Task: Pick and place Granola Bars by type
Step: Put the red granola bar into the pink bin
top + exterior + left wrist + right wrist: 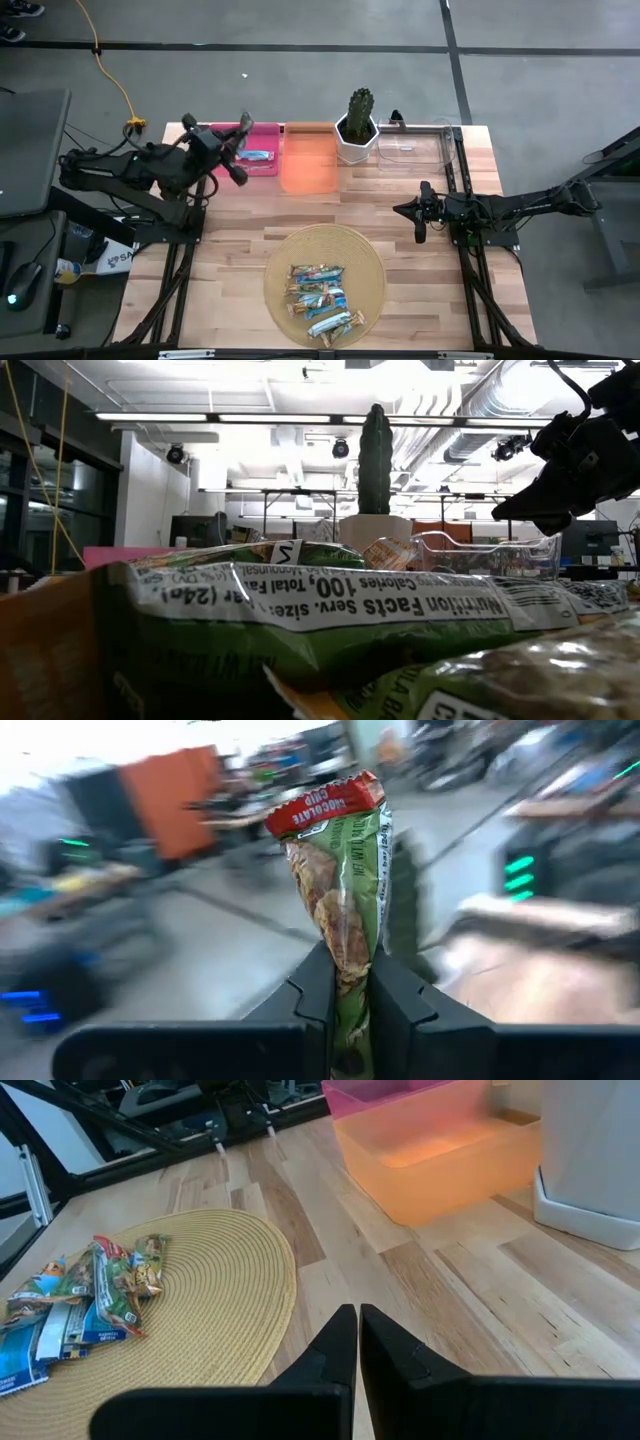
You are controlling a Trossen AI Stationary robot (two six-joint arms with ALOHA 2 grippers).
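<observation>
Held bar: green-wrapped granola bar with a red end (345,910) — long axis in line with the fingers, red end pointing away from the wrist.
Left gripper (238,150): fingers clamped on that bar's lower end, raised over the pink plastic bin (262,133).
Pink bin: one blue-and-white wrapped bar (256,156) lies inside.
Other bars: heap (320,300) on the round woven straw mat (367,260), table front.
Neighbours: orange translucent bin (308,160), green cactus in a white pot (358,128), clear tray (418,148) — in a row.
Right gripper (357,1342): fingers together, empty, above bare wood.

The wooden table (240,240) carries a woven mat (370,262), pink bin (268,133), orange bin (310,165), clear bin (420,150) and potted cactus (358,125)
</observation>
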